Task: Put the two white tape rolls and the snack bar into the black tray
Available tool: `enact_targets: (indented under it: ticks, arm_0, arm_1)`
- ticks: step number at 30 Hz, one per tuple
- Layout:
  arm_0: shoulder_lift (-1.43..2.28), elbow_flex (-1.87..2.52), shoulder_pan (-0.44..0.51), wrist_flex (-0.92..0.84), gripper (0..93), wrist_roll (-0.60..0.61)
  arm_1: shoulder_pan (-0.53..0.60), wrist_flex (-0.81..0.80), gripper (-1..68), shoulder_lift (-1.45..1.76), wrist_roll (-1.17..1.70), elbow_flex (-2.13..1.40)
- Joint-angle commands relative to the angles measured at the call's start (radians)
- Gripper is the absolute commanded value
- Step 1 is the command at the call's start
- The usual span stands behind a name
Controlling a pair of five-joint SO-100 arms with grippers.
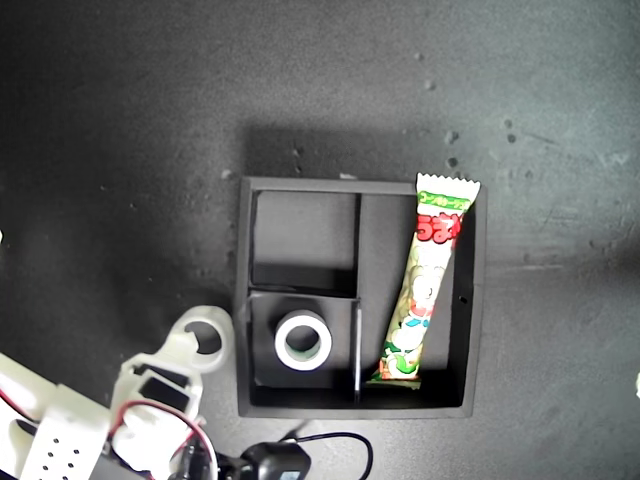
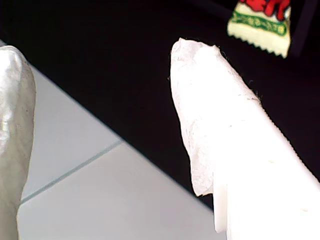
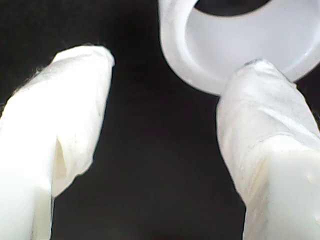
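Exterior view shows the snack bar [image 1: 424, 283] and one tape roll [image 1: 303, 340] in the black tray [image 1: 474, 300], the other roll [image 3: 235, 45] beside my second hand [image 3: 165, 125], spread open and holding nothing.

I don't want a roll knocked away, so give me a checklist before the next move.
1. Green-and-white snack bar packet in the long compartment of the matte black divided tray: ok.
2. One white ring-shaped tape roll in a small compartment: ok.
3. Other white tape roll in tray: not ok, outside its wall on the exterior view's left.
4. My second gripper around that roll: not ok, jaws open, roll beside one fingertip.
5. Remaining small compartment free: ok.
6. My first gripper empty: ok, jaws open.
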State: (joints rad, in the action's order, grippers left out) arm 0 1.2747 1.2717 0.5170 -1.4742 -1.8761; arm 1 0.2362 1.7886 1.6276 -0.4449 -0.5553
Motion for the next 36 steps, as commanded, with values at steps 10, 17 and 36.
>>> enact_targets:
  ticks: [10, 17, 36]
  arm_0:
    - [-0.14, -0.195, -0.012, 0.005, 17.2, 0.043]
    - [-0.186, -0.15, -0.017, 0.009, 17.2, -0.014]
    - [0.341, 0.074, -0.242, -0.184, 0.0, 0.195]
  arm_1:
    - [-0.023, -0.008, 17.5, 0.028, -0.038, -0.049]
    - [-0.051, 0.012, 15.0, 0.034, -0.094, 0.017]
    - [-0.298, -0.385, -0.4, 1.181, -0.862, -1.379]
